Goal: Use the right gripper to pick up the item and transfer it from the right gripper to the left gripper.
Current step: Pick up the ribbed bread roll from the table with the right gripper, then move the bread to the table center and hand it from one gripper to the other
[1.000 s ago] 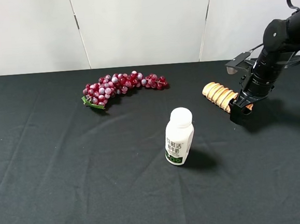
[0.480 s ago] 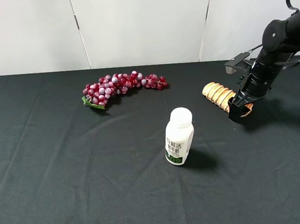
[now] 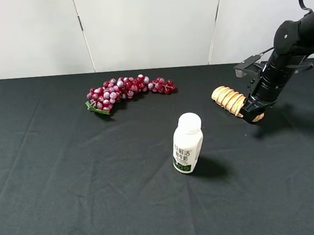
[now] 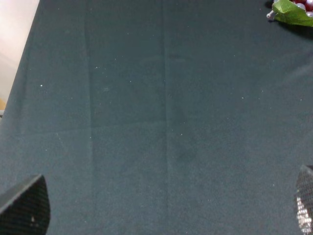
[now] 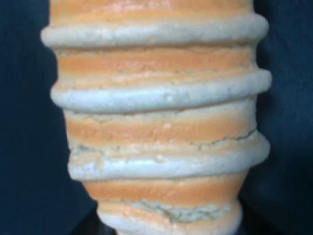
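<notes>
The bread roll (image 3: pixel 228 99), golden-tan with pale spiral ridges, lies on the black table at the right. My right gripper (image 3: pixel 253 113) reaches in from the right and is shut on the roll's right end. In the right wrist view the roll (image 5: pixel 156 117) fills the frame, and the fingers are almost hidden beneath it. My left gripper (image 4: pixel 164 208) is out of the exterior high view. In the left wrist view its two fingertips (image 4: pixel 27 205) show wide apart, open and empty over bare black cloth.
A red grape bunch (image 3: pixel 127 90) lies at the back centre; its green leaf (image 4: pixel 291 11) shows in the left wrist view. A white milk bottle (image 3: pixel 187 143) stands upright in the middle, left of and nearer than the roll. The black table (image 3: pixel 70 184) meets a white wall behind.
My right gripper has drawn up slightly at the roll's right end. The roll's left end, the bottle and the grapes have not moved.
</notes>
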`<state>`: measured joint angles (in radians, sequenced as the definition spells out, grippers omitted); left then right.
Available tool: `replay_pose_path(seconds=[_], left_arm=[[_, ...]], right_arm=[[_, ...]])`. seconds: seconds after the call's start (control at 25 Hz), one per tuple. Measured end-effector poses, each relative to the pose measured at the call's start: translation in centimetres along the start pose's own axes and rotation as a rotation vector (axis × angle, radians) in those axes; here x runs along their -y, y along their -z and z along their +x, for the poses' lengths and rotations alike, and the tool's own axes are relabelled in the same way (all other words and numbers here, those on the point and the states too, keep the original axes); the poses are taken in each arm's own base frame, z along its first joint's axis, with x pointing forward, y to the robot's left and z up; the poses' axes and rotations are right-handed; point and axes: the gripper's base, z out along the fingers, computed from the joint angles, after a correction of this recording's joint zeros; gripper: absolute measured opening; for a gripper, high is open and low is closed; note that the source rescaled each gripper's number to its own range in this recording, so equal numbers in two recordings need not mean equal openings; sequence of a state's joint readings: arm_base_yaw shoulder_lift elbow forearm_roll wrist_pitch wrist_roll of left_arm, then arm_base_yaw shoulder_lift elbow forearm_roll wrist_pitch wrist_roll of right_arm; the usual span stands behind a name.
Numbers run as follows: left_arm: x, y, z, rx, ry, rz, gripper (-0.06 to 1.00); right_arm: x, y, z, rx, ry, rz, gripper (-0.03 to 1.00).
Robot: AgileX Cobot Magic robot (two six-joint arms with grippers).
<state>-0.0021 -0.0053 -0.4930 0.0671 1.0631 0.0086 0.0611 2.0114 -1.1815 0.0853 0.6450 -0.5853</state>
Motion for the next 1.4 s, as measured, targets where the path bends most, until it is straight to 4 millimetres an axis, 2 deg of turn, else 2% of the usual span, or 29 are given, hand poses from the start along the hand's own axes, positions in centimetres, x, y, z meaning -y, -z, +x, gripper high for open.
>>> replay_pose_path(seconds=[0.16, 0.24, 0.4, 0.64, 0.92, 1.24, 1.4], left_arm=[[0.0, 0.0, 0.0, 0.0, 0.0, 0.0, 1.0], [0.0, 0.0, 0.0, 0.0, 0.0, 0.0, 1.0], [0.0, 0.0, 0.0, 0.0, 0.0, 0.0, 1.0], [0.0, 0.0, 0.0, 0.0, 0.0, 0.0, 1.0], [0.0, 0.0, 0.0, 0.0, 0.0, 0.0, 1.0], [0.0, 0.0, 0.0, 0.0, 0.0, 0.0, 1.0], [0.0, 0.0, 0.0, 0.0, 0.0, 0.0, 1.0]], right_arm=[[0.0, 0.5, -0.1, -0.003, 0.002, 0.001, 0.13], [0.1, 1.4, -0.3, 0.0, -0.008, 0.0, 0.11], [0.3, 4.2, -1.1, 0.026, -0.036, 0.004, 0.1], [-0.2, 9.4, -2.0, 0.107, -0.036, 0.026, 0.09], [-4.0, 13.7, -2.7, 0.152, 0.093, 0.065, 0.06], [-7.8, 17.1, -2.6, 0.169, 0.2, 0.119, 0.06], [-10.2, 18.0, -2.5, 0.163, 0.267, 0.099, 0.06]])
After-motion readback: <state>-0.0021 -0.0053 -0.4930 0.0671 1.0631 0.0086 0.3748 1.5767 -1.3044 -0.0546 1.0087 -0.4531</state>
